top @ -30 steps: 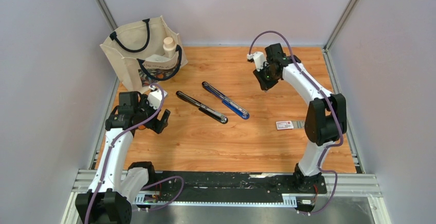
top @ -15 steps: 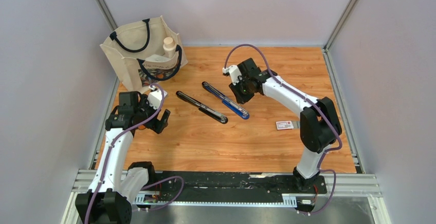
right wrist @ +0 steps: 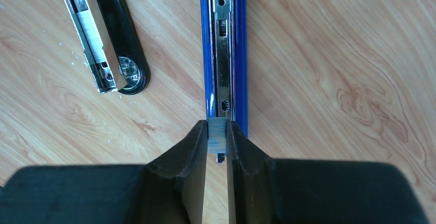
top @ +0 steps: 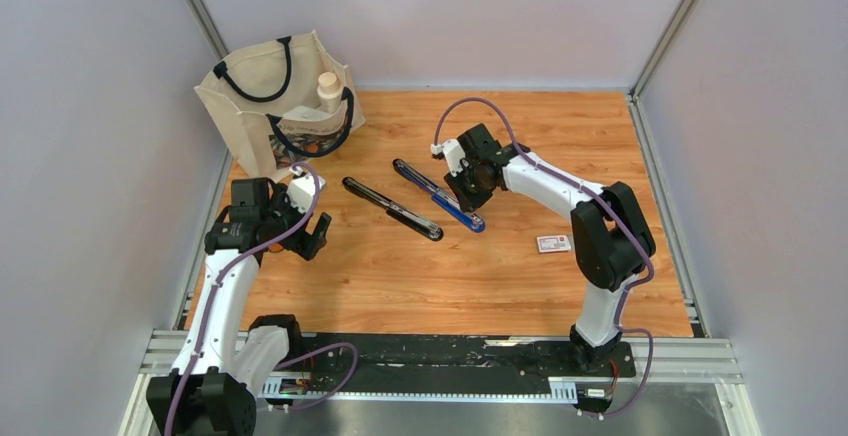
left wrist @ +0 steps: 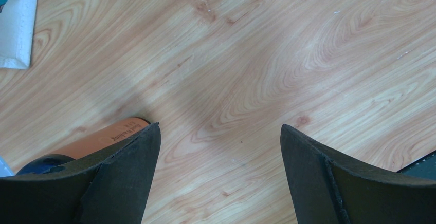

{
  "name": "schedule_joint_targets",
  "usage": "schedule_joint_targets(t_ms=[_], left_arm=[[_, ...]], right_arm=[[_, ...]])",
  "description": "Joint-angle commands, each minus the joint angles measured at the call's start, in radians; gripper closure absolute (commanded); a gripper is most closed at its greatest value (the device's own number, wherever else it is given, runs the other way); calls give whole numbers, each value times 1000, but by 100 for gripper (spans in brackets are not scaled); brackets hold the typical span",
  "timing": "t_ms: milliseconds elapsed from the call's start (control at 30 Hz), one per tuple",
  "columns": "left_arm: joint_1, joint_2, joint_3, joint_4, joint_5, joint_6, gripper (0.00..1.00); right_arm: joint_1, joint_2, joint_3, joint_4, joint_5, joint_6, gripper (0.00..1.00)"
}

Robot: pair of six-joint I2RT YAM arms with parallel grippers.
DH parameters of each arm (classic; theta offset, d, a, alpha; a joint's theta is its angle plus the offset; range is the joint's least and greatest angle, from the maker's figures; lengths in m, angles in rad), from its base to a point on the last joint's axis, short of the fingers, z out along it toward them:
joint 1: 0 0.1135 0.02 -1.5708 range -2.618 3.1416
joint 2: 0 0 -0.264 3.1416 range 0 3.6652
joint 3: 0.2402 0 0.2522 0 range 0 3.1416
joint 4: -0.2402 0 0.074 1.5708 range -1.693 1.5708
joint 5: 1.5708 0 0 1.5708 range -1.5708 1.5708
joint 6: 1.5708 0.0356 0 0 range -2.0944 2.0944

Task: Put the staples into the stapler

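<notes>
- Top external view: the right gripper hangs over the near end of the blue stapler, which lies opened out flat on the table. Its long axis runs on a slant, from under the fingertips away toward the far left.
- In that view the black stapler, also folded open, lies parallel just to the gripper's left. The staple box sits well apart on the gripper's right, toward the arm's base. The left gripper is off beside the tote bag, close to the black stapler but well away from the blue one, so the right arm is plainly the nearer one.
- Left wrist view: the left gripper stands wide and holds nothing. Only bare wood shows between its fingers. An orange object peeps out by the left finger, and I cannot tell what it is. No task item is in its grasp here.
- Right wrist view: the right gripper is drawn narrow, pinching a short grey staple strip between its fingers.
- Straight ahead of the tips, the blue stapler shows its metal channel running directly away, in line with the strip. The strip's end sits right at the channel's near end.
- The black stapler lies ahead and to the left, angled, clear of the fingers.
- My reading: the coming move depends on keeping the strip aligned with that channel, then lowering or sliding it forward. A small sideways drift would land it on the blue rim.
</notes>
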Motion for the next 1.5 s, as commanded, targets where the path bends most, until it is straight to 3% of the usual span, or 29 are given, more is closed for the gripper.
schedule_joint_targets(t_ms=[0, 1467], left_arm=[[6, -10, -4, 28, 7, 13, 6], [6, -14, -4, 26, 5, 13, 6]], right_arm=[[-1, -4, 0, 41, -7, -8, 80], [0, 23, -34, 58, 9, -119, 80]])
